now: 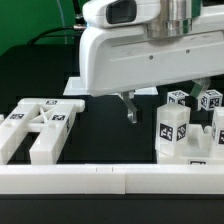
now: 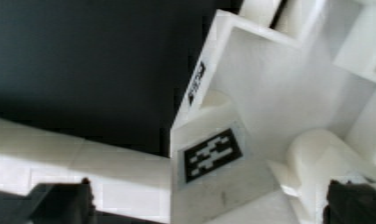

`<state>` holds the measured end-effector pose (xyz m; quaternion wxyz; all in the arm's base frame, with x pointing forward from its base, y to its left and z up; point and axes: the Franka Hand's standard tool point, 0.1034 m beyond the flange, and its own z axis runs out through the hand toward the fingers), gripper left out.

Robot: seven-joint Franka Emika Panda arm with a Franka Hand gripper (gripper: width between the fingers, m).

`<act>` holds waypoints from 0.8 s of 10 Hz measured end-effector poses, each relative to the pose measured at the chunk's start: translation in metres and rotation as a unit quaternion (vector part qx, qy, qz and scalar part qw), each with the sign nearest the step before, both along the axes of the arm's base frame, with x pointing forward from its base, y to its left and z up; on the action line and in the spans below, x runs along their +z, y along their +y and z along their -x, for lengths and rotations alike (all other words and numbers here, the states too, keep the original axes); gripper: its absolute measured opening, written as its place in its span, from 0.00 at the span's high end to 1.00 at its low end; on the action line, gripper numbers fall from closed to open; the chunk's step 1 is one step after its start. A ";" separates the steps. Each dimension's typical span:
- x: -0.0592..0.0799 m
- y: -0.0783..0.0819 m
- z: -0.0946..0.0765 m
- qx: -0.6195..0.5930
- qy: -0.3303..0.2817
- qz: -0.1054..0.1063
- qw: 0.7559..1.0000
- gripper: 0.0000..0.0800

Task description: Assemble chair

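The chair lies in loose white tagged parts. The slotted back frame (image 1: 40, 125) lies flat at the exterior view's left. Several blocky parts stand at the right: a tall tagged block (image 1: 174, 127) and smaller ones (image 1: 207, 100) behind it. My gripper (image 1: 130, 108) hangs open and empty above the tall tagged block, touching nothing. In the wrist view my gripper (image 2: 206, 208) has its dark fingers (image 2: 57, 205) far apart. A white block with a square tag (image 2: 211, 155) lies beyond them, with a rounded white part (image 2: 327, 160) beside it.
A long low white wall (image 1: 110, 178) runs along the front edge of the table. A pale flat sheet (image 1: 74, 87) lies at the back, behind the arm. The arm's large white body fills the top of the exterior view.
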<state>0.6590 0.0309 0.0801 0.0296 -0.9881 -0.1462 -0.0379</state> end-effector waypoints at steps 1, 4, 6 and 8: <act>0.000 0.001 0.000 0.013 -0.001 0.001 1.000 0.19; 0.000 0.001 0.000 0.053 -0.004 0.008 0.999 0.22; 0.000 0.001 0.000 0.049 -0.003 0.008 0.999 0.44; -0.001 0.001 0.000 0.034 -0.002 0.007 0.999 0.64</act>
